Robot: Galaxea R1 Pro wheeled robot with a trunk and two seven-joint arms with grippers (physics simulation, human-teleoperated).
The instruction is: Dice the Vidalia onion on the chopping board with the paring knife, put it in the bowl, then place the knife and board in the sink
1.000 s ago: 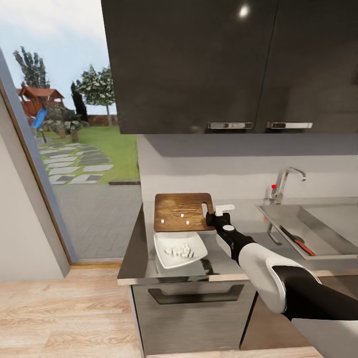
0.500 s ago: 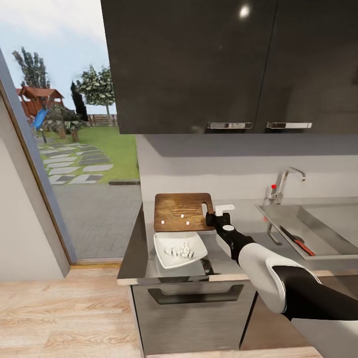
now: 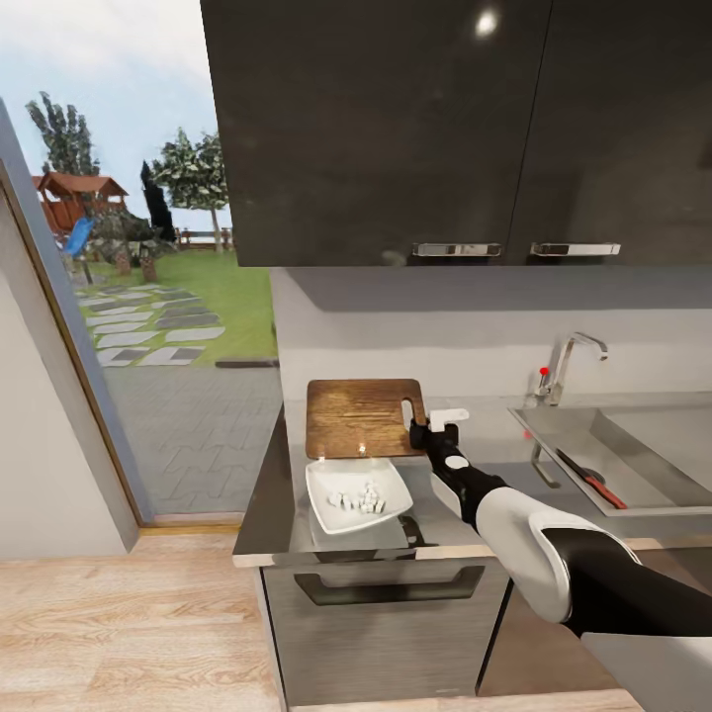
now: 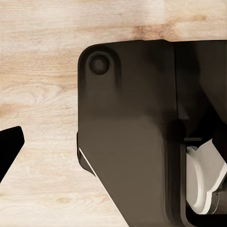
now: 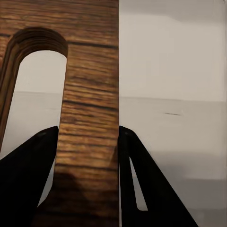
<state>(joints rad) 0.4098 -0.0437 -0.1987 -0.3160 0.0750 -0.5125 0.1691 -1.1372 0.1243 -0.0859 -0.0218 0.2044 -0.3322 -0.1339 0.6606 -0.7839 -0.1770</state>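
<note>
My right gripper (image 3: 423, 433) is shut on the wooden chopping board (image 3: 361, 415), on the strip beside its handle hole. In the right wrist view the two dark fingers (image 5: 33, 165) clamp that strip of the chopping board (image 5: 90, 109). The board is tilted, its near edge low over the white bowl (image 3: 341, 473). Two small diced onion pieces (image 3: 361, 450) lie at that low edge. Several more diced onion pieces (image 3: 358, 498) rest in the bowl. The paring knife (image 3: 590, 480) lies in the sink (image 3: 643, 435). One dark left fingertip (image 4: 9, 142) hangs over the wooden floor.
A faucet (image 3: 569, 361) stands behind the sink. Dark wall cabinets (image 3: 445, 129) hang over the steel countertop (image 3: 287, 514). A glass door with a garden behind it is at the left. The robot's dark base (image 4: 137, 132) is below the left arm.
The board's far edge has risen in my right gripper. The loose onion pieces have slid down it to the near edge by the bowl.
</note>
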